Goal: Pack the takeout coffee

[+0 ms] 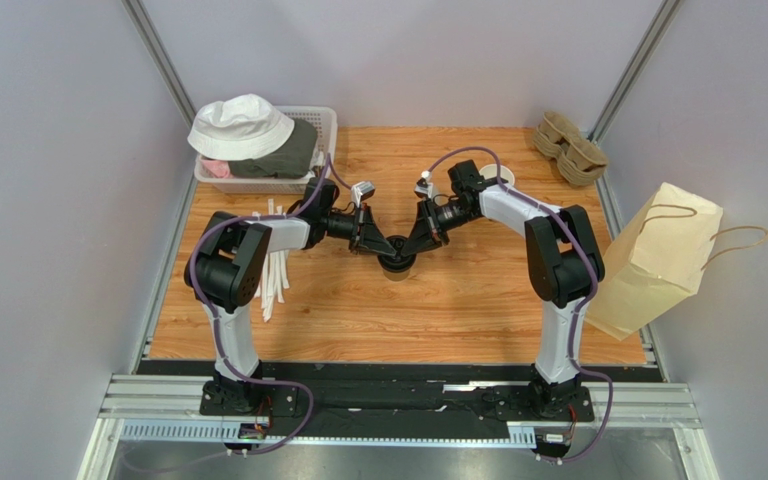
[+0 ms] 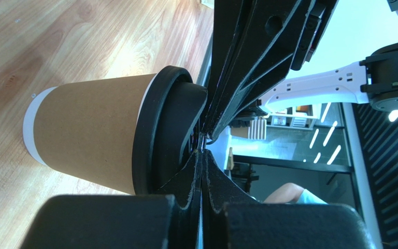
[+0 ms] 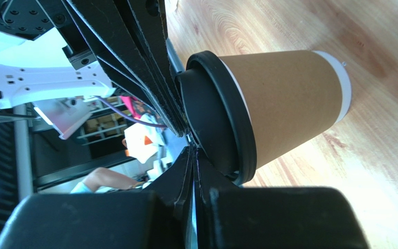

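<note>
Left gripper (image 2: pixel 202 158) and right gripper (image 3: pixel 192 155) are shut, holding nothing, tips on the lid (image 2: pixel 167 135) of the takeout coffee (image 2: pixel 92 135). They should press softly, straight down.

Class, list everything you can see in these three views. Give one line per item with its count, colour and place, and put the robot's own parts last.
takeout coffee: one, tan cup with black lid, upright at table centre
paper bag: one, light brown, table's right edge
pulp cup trays: a stack, count unclear, grey-brown, far right corner
basket: one, white, far left corner
bucket hat: one, white, on top of the basket's contents
garment: one, olive, in the basket under the hat
sticks: a bundle, white, left side of the table
table: one, wood-grain
left gripper: one, black, shut, tips at the lid
right gripper: one, black, shut, tips at the lid
</note>
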`<state>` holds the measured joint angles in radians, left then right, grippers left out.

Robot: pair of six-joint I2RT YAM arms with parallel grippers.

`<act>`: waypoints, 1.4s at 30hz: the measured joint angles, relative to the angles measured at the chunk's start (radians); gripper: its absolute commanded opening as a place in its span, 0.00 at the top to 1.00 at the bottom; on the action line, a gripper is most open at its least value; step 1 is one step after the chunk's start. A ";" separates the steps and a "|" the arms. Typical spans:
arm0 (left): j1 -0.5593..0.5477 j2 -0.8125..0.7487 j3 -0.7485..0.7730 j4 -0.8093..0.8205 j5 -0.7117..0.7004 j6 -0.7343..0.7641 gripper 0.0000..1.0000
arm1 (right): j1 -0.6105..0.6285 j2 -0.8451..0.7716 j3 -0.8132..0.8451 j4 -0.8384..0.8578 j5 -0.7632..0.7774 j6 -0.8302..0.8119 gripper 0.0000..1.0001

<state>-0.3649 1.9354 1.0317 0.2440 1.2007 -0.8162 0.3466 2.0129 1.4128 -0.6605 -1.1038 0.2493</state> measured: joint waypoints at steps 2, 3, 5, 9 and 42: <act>0.001 0.006 0.007 -0.007 0.007 -0.008 1.00 | -0.003 0.010 0.002 -0.003 -0.014 0.018 0.95; 0.001 0.010 0.011 -0.013 0.010 -0.010 1.00 | -0.006 0.015 0.002 -0.005 -0.024 0.026 0.94; 0.002 0.013 0.016 -0.020 0.012 -0.012 1.00 | -0.013 0.025 0.002 -0.014 -0.040 0.043 0.94; 0.002 0.018 0.019 -0.027 0.016 -0.021 1.00 | -0.015 0.034 0.009 -0.028 -0.050 0.061 0.92; -0.017 -0.198 0.083 -0.179 -0.182 0.106 0.91 | 0.039 -0.050 0.200 -0.340 0.106 -0.285 0.69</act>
<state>-0.3817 1.7374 1.1145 0.0647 1.0183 -0.7097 0.3855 1.9625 1.6131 -1.0008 -0.9974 -0.0357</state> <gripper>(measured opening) 0.094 0.320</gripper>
